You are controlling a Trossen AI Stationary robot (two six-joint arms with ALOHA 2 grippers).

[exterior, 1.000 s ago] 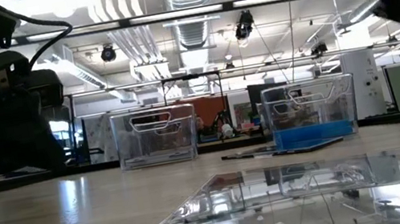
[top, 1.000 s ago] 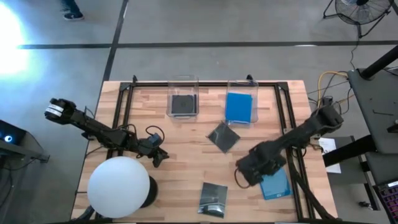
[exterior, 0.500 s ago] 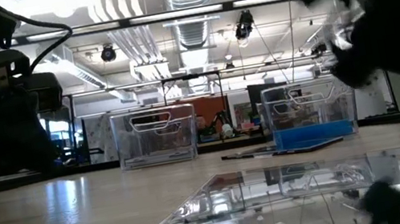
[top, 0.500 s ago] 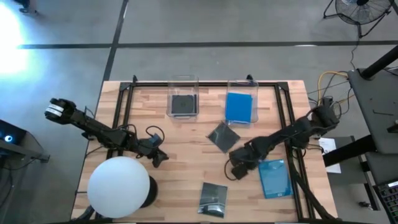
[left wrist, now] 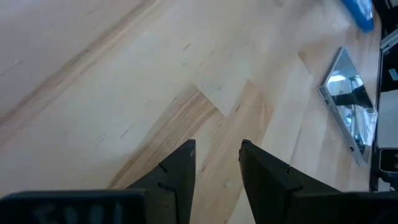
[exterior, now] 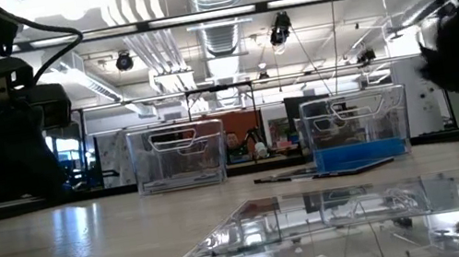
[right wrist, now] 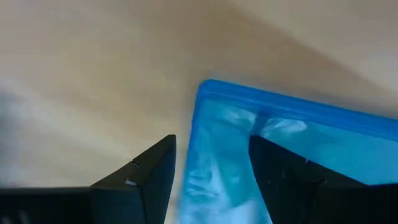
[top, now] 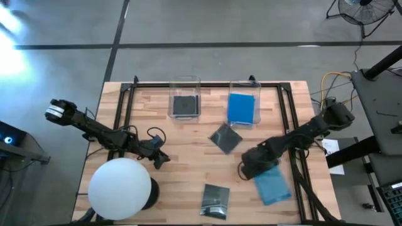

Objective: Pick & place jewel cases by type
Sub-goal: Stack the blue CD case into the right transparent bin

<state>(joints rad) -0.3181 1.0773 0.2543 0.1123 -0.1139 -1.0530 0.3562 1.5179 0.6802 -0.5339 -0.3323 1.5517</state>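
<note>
Overhead, right end effector beside blue case, wrist view reveals fingers straddling its edge

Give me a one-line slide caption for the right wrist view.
Right gripper straddling one edge of a blue jewel case on the wooden table, fingers apart.

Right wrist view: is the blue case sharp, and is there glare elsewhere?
Right wrist view: the blue case is soft and smeared, the table behind it blurred. High view: bright glare at the top-left corner. Low view: ceiling lights mirror in the near clear case.
</note>
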